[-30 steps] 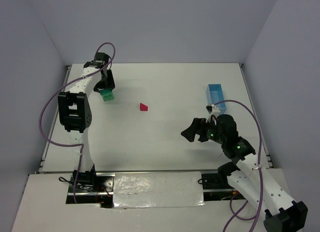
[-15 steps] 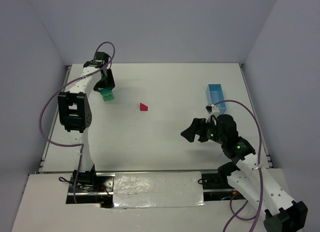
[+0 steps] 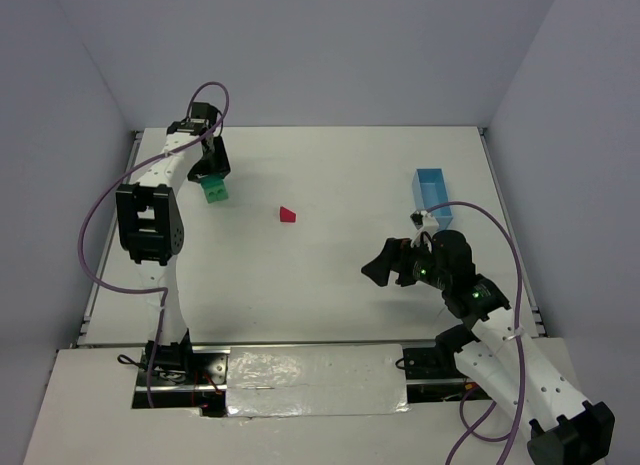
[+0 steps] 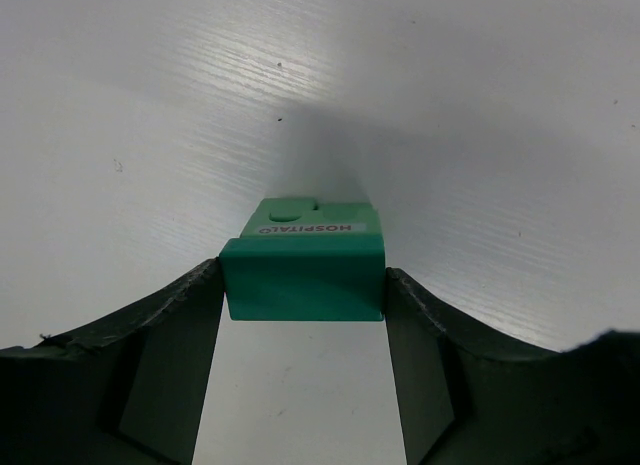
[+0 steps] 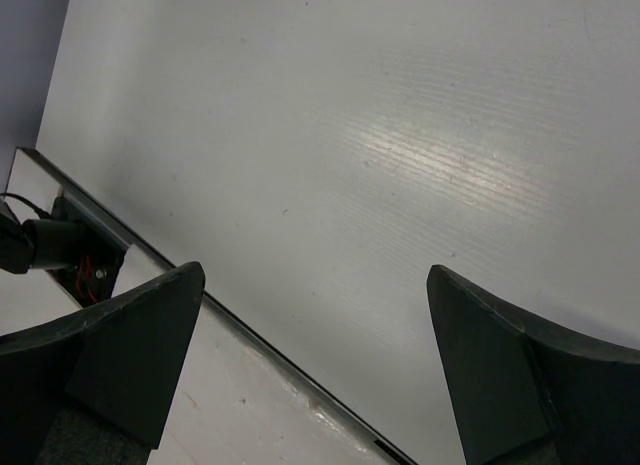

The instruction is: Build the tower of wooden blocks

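Note:
At the far left of the table, my left gripper (image 3: 213, 183) is shut on a green block (image 4: 303, 277), its fingers (image 4: 175, 335) pressed against both of the block's sides. The green part (image 4: 310, 217) directly under the fingers has a white label reading HOSPITAL; I cannot tell whether it belongs to the held block or, if not, whether the two touch. From above all the green shows as one shape (image 3: 215, 192). The red roof-shaped block (image 3: 288, 214) lies alone on the table, right of the green. My right gripper (image 3: 385, 266) hovers open over bare table at the right, with nothing between its fingers (image 5: 130, 345).
A light-blue oblong tray (image 3: 432, 188) stands at the back right, just beyond the right arm. A purple cable loops around the left arm (image 3: 148, 220). The table's front edge and a metal strip (image 5: 250, 330) show in the right wrist view.

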Motion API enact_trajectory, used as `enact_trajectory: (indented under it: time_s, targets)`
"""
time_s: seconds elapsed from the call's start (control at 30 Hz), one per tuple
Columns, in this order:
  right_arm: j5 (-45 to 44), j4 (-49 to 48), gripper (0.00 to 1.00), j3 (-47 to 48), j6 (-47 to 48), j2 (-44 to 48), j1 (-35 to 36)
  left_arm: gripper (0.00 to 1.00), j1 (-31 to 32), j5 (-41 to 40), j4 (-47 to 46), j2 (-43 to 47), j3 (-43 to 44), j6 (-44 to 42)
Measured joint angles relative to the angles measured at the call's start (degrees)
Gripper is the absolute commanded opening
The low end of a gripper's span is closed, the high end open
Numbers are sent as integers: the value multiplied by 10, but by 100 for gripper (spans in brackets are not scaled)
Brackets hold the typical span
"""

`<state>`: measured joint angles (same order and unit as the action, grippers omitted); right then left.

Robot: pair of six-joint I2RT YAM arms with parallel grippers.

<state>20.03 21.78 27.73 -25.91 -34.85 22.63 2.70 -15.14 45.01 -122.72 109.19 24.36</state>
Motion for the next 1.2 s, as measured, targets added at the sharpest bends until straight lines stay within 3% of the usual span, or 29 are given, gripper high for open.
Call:
enact_trajectory:
  time_s: [0.17, 0.63, 1.2]
  targets:
    - [2, 0, 100, 0, 0, 0, 0, 66, 0, 0, 3, -6, 6, 0]
    - [3, 0, 100, 0, 0, 0, 0, 88, 0, 0, 5, -9, 9, 0]
    - [4, 0, 100, 0, 0, 0, 0, 80, 0, 0, 5, -9, 9, -2]
